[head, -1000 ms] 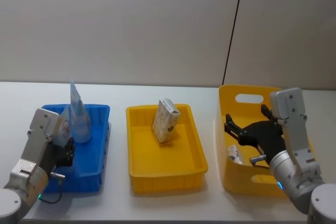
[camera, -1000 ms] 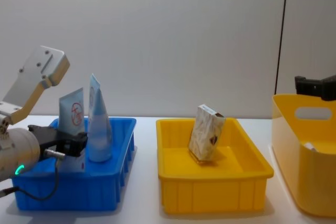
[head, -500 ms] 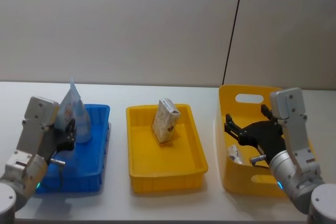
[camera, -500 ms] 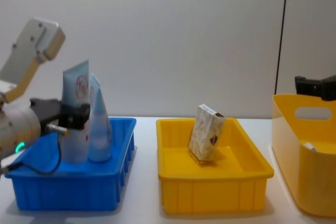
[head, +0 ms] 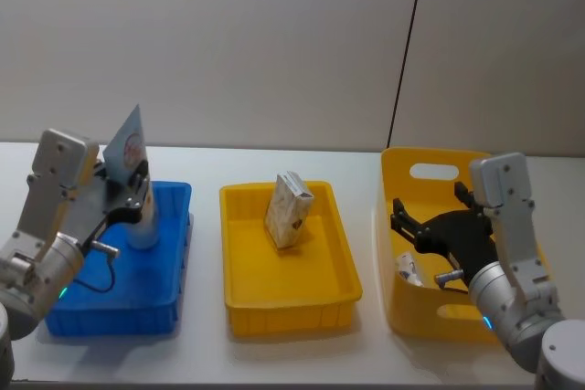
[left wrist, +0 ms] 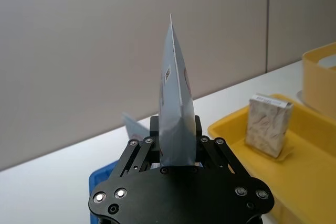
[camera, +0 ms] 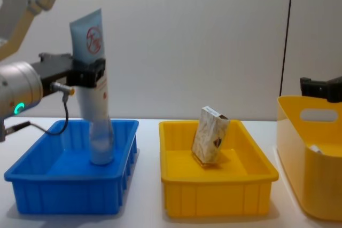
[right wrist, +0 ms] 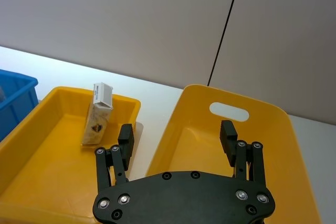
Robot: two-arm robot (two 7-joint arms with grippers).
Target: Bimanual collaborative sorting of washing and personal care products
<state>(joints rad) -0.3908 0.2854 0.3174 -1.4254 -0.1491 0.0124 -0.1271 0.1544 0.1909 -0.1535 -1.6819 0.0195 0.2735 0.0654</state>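
Three bins sit in a row on the white tabletop point(head: 203, 317): a deep yellow basket point(head: 420, 317) on the right, a yellow tray point(head: 292, 303) in the middle and a blue tray point(camera: 69, 198) on the left. Over the blue tray the left gripper point(camera: 88, 73) is clamped on a tall pale-blue tube point(camera: 91, 41), holding it nearly upright, crimped end up. Just beside the tube's lower end, a second pale-blue tube stands in the blue tray. A marbled pack point(head: 290, 212) leans on edge in the yellow tray. The right gripper point(right wrist: 177, 130) hangs over the basket with its jaws wide apart and nothing between them. A small pale item point(head: 409, 268) lies on the basket's floor; I can't make out what it is.

To my eye this is the carrying step, with the tube up and ready to go to its bin. Next the left arm needs to travel sideways high enough to clear the tray wall without knocking the second tube, perhaps meeting the waiting right gripper.
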